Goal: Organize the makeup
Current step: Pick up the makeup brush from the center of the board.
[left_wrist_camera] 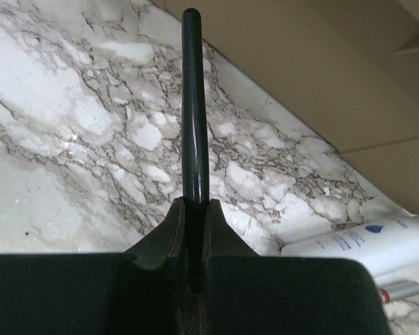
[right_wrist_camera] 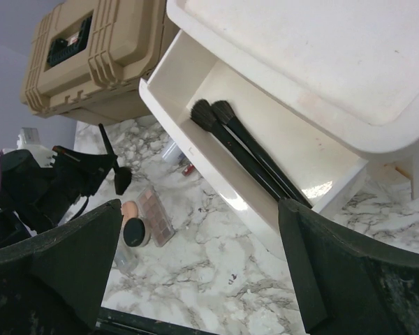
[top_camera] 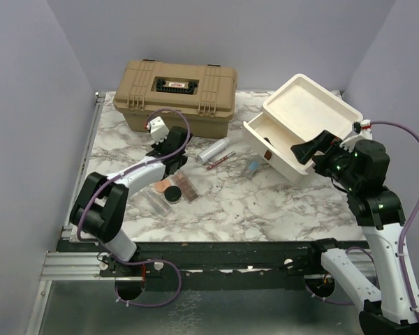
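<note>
My left gripper is shut on the handle of a thin black brush, held above the marble table left of centre; the right wrist view shows its flared head hanging down. Two more black brushes lie in the open drawer of the white box. A pale tube, a thin red-and-silver stick and a tiny light-blue piece lie on the table. My right gripper is open and empty, hovering in front of the drawer.
A tan latched case stands at the back left. The white box sits at the back right. An eyeshadow palette, a black round compact, a peach sponge and a clear item lie below my left gripper.
</note>
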Robot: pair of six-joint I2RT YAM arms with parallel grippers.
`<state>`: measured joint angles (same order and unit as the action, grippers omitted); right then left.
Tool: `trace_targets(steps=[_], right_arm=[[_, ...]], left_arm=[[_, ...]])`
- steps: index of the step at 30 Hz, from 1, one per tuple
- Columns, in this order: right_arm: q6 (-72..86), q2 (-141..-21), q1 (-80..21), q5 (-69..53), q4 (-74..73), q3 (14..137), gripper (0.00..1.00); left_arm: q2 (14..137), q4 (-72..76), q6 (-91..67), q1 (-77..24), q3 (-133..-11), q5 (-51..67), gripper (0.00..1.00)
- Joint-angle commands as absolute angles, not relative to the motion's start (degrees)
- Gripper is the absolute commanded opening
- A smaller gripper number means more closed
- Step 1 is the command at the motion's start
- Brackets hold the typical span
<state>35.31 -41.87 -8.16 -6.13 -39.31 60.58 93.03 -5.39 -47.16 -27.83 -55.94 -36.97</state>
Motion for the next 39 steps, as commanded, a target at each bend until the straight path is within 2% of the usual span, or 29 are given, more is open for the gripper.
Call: trace_targets(steps=[1, 13, 24, 39], right_arm=[[33.60, -40.53, -8.35, -9.51, -36.48, 59.96, 1.00], [30.59, -40.78, -8.35, -22.83, -31.29, 59.35, 1.00], [30.08, -42.71, -8.30, -25.35, -33.17, 61.63, 1.00], [33.75, -44.52, -8.35, -35.09, -26.64, 59.38, 0.99]], left_arm=[[87.68, -4.85, -46.53, -28.03, -52.11, -33.23, 0.00], [75.73, -2.66, -41.92, -28.08, -46.31, -24.93, 0.00], [68.65, 3.17, -39.31, -28.13, -40.95, -12.96, 0.00], [59.86, 6.78, -29.27, -30.83, -40.33, -0.06, 0.00]])
